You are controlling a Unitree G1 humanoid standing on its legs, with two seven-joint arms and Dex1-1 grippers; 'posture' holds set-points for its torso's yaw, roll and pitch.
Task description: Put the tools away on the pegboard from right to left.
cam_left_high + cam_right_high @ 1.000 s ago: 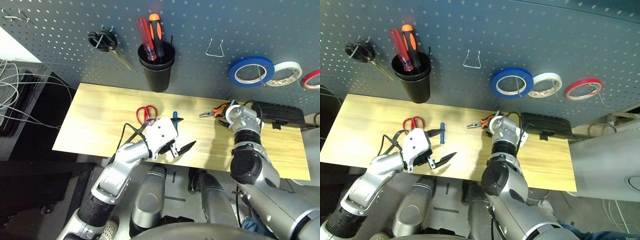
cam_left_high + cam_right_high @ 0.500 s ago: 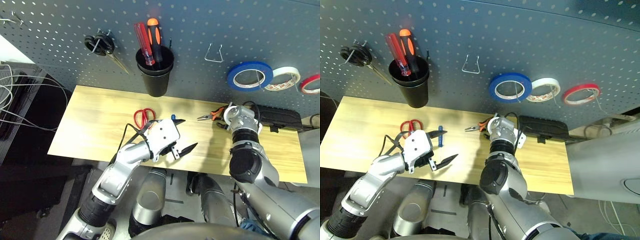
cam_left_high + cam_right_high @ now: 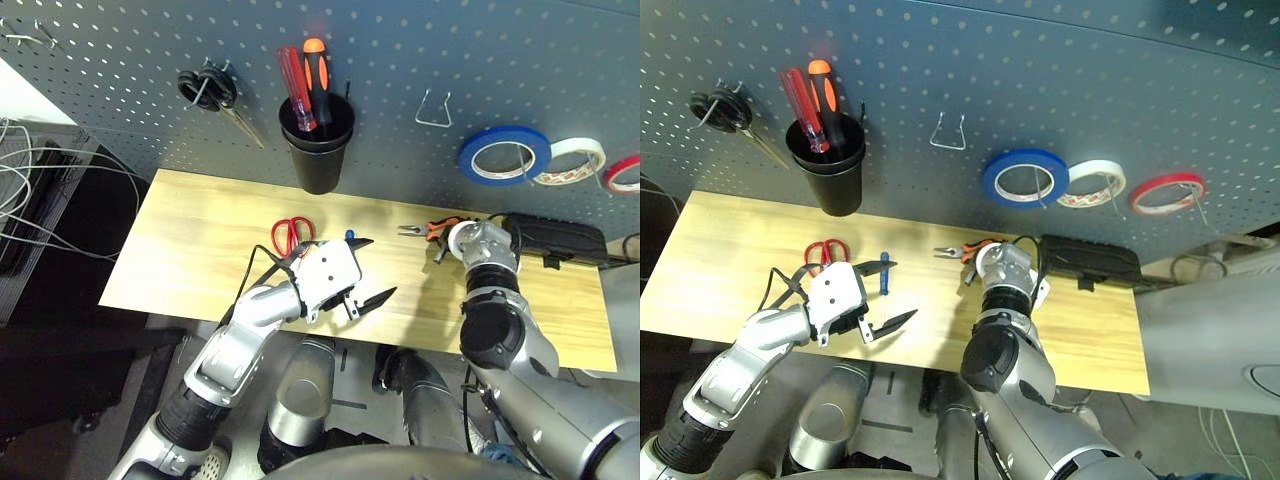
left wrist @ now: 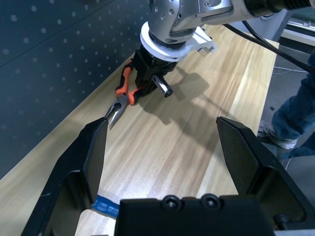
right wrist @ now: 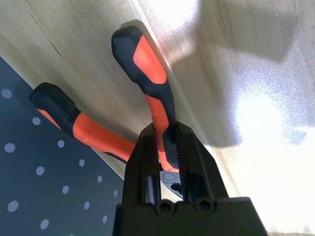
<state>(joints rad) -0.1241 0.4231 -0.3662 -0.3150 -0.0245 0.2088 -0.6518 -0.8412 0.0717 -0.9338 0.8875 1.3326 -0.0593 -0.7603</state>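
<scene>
The orange-and-black pliers [image 3: 424, 228] lie on the wooden table [image 3: 200, 240] near the pegboard [image 3: 400, 50]. My right gripper [image 5: 170, 147] is shut on one pliers handle [image 5: 156, 110], low over the table. The blue tape roll [image 3: 503, 155] hangs on the pegboard at the right. Red-handled scissors [image 3: 291, 232] and the blue-handled screwdriver [image 3: 350, 237] lie mid-table, just behind my left gripper [image 3: 372, 270]. That gripper hovers open and empty, its fingers [image 4: 93, 152] spread wide.
White tape [image 3: 568, 160] and red tape [image 3: 624, 172] hang right of the blue roll. An empty wire hook [image 3: 433, 108] sits above the pliers. A black cup [image 3: 317, 140] holds screwdrivers, with black-handled scissors [image 3: 205, 88] to its left. A black box [image 3: 555, 238] lies at the table's back right.
My right gripper has closed from open onto a pliers handle. The left arm has hardly moved; the camera shifted a little.
</scene>
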